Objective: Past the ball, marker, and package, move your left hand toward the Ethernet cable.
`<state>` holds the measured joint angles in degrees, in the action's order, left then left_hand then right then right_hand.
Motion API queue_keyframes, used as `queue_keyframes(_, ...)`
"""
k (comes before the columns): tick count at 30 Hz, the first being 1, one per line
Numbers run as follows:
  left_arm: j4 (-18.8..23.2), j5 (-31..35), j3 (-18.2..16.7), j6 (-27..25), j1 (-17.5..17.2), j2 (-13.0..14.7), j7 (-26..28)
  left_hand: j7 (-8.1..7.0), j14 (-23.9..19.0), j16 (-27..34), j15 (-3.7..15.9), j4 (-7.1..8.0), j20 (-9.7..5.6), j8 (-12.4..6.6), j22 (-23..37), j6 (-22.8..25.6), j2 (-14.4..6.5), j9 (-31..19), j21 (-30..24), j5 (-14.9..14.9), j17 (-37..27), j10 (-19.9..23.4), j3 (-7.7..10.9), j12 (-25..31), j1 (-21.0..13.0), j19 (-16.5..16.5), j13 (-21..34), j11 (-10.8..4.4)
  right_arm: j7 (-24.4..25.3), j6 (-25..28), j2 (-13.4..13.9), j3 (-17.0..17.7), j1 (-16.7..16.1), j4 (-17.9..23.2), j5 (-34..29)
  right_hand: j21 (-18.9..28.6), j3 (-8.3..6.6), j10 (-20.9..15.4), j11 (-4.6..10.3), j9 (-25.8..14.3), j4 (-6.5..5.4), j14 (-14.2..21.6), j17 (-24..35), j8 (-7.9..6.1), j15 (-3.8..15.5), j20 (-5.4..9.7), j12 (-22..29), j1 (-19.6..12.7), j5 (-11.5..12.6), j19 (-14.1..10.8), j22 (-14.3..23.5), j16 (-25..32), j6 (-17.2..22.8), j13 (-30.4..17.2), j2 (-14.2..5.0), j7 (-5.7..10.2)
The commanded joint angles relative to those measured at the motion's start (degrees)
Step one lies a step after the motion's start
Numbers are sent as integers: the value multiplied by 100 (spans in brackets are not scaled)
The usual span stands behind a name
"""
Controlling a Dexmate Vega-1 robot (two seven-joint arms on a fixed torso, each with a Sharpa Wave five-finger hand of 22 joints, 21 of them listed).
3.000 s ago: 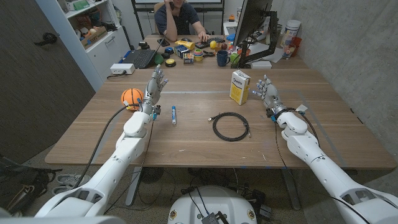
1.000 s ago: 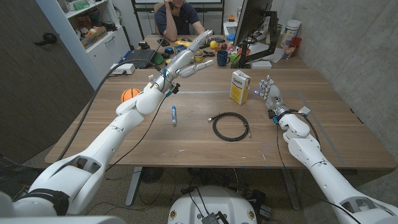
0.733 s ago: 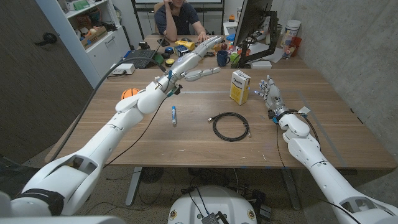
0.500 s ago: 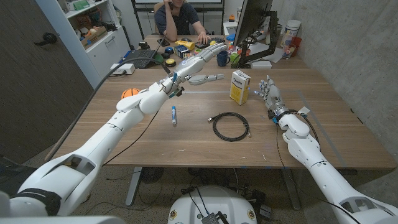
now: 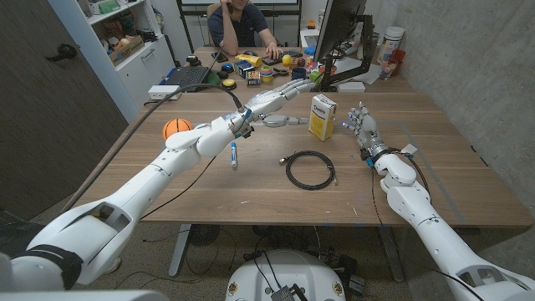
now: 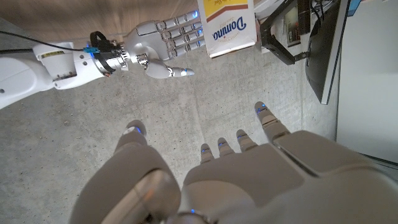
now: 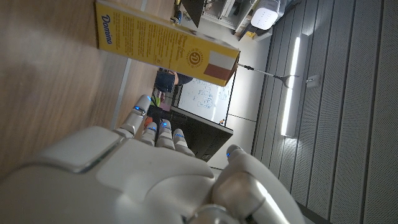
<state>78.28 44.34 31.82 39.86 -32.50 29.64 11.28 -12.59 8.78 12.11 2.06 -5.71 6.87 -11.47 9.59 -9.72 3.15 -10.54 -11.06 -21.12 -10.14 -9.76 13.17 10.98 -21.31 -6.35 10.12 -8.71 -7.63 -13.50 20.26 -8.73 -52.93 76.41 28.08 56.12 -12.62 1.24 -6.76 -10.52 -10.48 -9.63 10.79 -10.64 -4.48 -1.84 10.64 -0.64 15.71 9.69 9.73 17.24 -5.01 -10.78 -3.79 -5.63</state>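
Near the package (image 5: 322,116) hovers left hand (image 5: 280,102); Ethernet cable (image 5: 311,170) below.

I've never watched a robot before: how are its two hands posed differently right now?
The left hand is stretched far out above the table, fingers extended toward the yellow package; the right hand stands upright beside that package, arm drawn back. Both are open, holding nothing.

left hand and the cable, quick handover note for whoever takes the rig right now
Left hand: open, fingers spread, raised over the table next to the package.
Right hand: open, holds nothing, on the other side of the package.
Ball and marker lie beside the left forearm; the Ethernet cable is coiled at mid-table, nearer the robot than the hand.
Done: arm stretched out, nothing touched.
Left: bring the left hand down toward the cable.
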Motion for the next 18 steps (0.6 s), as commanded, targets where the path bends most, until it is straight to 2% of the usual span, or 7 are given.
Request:
queue_keyframes(1,-492,-430,426,79,208,-99,-528,-18,-54,35,55,-47,31,-41,17,-82,9,-23,-24,-18,1,-120,-7,-3,-93,-75,9,17,7,3,1,16,-29,21,-8,-9,29,-15,-16,-23,12,-178,16,-12,-23,-35,39,26,31,764,32,10,-37,-23,-473,-25)
queue_keyframes(8,-643,-662,478,77,237,-120,-803,-19,-218,68,53,-61,254,-44,21,8,-11,-23,6,-25,3,80,-36,32,-135,-124,6,24,25,38,-15,11,-8,5,-10,-18,36,-9,-8,-23,13,-170,16,-10,-35,-47,37,27,32,756,32,10,-46,-23,-471,-20)
queue_keyframes(15,-771,-1025,559,81,282,-153,-1332,-19,-229,59,61,-59,278,-46,23,48,-20,-24,-6,-27,1,90,-51,17,-141,-189,7,10,19,21,-31,0,21,-41,-21,-68,62,20,-7,-24,8,-188,16,-6,-44,-41,29,32,38,773,35,-9,-85,-24,-481,-27)
queue_keyframes(18,-703,-1053,589,12,290,-133,-1554,-19,-242,59,64,-58,292,-46,24,61,-24,-24,-21,-27,0,105,-57,17,-141,-244,7,16,16,19,-43,0,26,-52,-14,-72,64,20,-8,-24,7,-190,17,-7,-41,-42,29,33,38,770,35,-11,-86,-24,-483,-27)
